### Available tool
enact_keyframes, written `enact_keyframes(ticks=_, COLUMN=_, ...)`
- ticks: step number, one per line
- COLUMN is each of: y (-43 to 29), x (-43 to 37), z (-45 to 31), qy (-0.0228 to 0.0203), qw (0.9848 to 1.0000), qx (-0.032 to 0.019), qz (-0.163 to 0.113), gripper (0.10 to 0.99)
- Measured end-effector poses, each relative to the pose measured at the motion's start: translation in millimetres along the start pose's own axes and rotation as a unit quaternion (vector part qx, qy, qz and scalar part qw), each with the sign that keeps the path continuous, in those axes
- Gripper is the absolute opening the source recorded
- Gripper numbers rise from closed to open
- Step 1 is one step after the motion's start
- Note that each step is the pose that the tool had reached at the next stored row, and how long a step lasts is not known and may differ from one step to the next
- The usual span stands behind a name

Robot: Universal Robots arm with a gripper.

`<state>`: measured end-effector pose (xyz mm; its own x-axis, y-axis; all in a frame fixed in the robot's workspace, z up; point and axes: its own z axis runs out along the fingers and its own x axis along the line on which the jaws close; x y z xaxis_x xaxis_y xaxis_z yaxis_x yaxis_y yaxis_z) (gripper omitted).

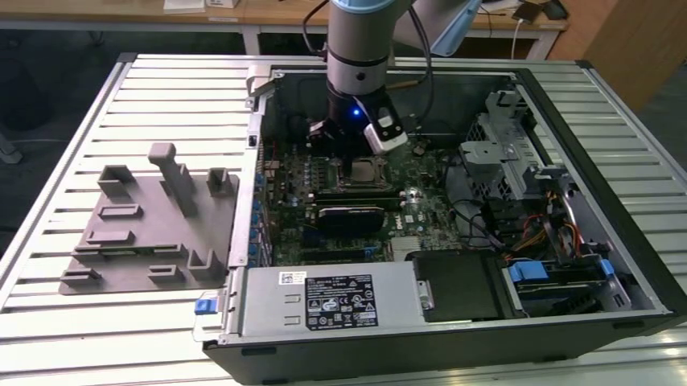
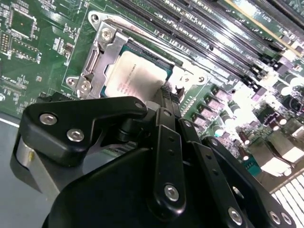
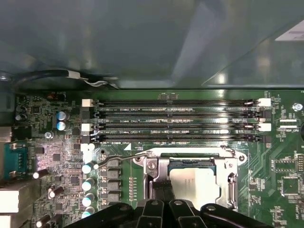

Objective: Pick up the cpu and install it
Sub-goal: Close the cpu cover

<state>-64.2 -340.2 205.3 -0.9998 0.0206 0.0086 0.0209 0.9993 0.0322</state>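
CPU [image 2: 135, 78]: lying flat, silver top up, inside metal socket frame [image 2: 97, 52] on board [image 2: 28, 47], within open case [image 1: 429, 358]; seen so in both wrist views. Full seating not confirmable, one edge being hidden behind claw. Claw [image 2: 167, 95]: drawn shut, tips pressed together, nothing gripped between them. Tips down at CPU's edge; touching or just clear, not determinable. Lever [image 3: 121, 159]: thin wire, lying just beside frame on the side toward memory slots [image 3: 175, 118]. Capacitors [image 3: 87, 167]: in a row near frame. Judged risks: sideways drift of tips while low enough to catch CPU's rim, tilting or skewing it in socket and bending contacts beneath; downward pressure on a CPU not square to its seat, with the same damage; snagging of lever or frame by claw's broad black linkage in this tight space, knocking either out of line.
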Motion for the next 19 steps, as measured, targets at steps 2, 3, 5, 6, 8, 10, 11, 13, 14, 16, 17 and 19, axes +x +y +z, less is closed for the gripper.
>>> enact_keyframes(ticks=2, y=0.1, x=0.0, z=-3.6, qy=0.0000, qw=1.0000, qx=0.0000, qz=0.000, gripper=0.106)
enact_keyframes(ticks=3, y=0.2, x=0.1, z=-5.6, qy=0.0000, qw=1.0000, qx=0.0000, qz=0.000, gripper=0.106)
enact_keyframes(ticks=5, y=0.3, x=0.1, z=-9.3, qy=0.0000, qw=1.0000, qx=0.0001, qz=0.000, gripper=0.106)
enact_keyframes(ticks=6, y=0.3, x=0.1, z=-10.2, qy=0.0000, qw=1.0000, qx=0.0002, qz=0.000, gripper=0.106)
enact_keyframes(ticks=8, y=0.4, x=0.1, z=-10.3, qy=-0.0001, qw=1.0000, qx=0.0000, qz=0.000, gripper=0.106)
enact_keyframes(ticks=10, y=0.3, x=0.0, z=-10.5, qy=0.0000, qw=1.0000, qx=0.0001, qz=0.000, gripper=0.106)
enact_keyframes(ticks=11, y=0.3, x=-0.8, z=-10.6, qy=0.0000, qw=1.0000, qx=0.0002, qz=0.000, gripper=0.106)
enact_keyframes(ticks=13, y=0.5, x=-5.6, z=-10.6, qy=0.0000, qw=1.0000, qx=0.0002, qz=0.000, gripper=0.106)
enact_keyframes(ticks=14, y=0.5, x=-9.0, z=-10.6, qy=0.0000, qw=1.0000, qx=0.0001, qz=0.000, gripper=0.106)
enact_keyframes(ticks=16, y=0.7, x=-16.9, z=-10.7, qy=0.0000, qw=1.0000, qx=0.0002, qz=0.000, gripper=0.106)
enact_keyframes(ticks=17, y=0.8, x=-20.9, z=-10.7, qy=0.0000, qw=1.0000, qx=0.0001, qz=0.000, gripper=0.106)
enact_keyframes(ticks=19, y=0.9, x=-27.4, z=-10.8, qy=0.0000, qw=1.0000, qx=0.0002, qz=0.000, gripper=0.106)
